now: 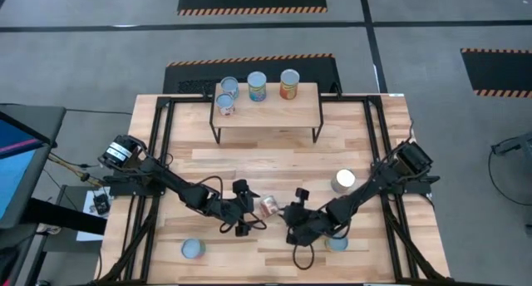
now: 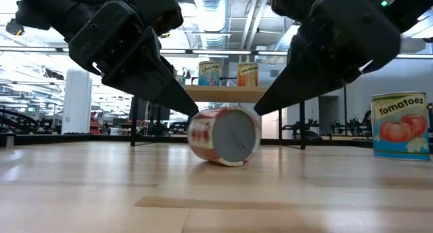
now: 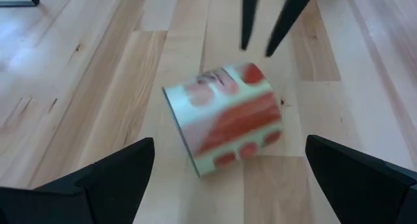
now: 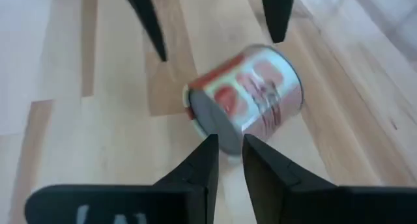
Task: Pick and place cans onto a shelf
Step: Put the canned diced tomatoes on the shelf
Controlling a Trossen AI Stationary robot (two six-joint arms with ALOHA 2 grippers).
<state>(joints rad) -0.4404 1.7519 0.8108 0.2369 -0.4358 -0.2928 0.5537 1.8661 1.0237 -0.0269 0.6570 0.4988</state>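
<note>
Lying toppled between the spread left hand and nearly closed right hand, red can.

Two dark six-joint arms reach inward over the near half of the table, their wrists bent low toward each other. The left arm's two-finger gripper is spread wide, its dark fingers splayed far apart a little above the table. The right arm's two-finger gripper faces it from the opposite side, its dark fingers drawn nearly together with only a narrow slit between them.
</note>
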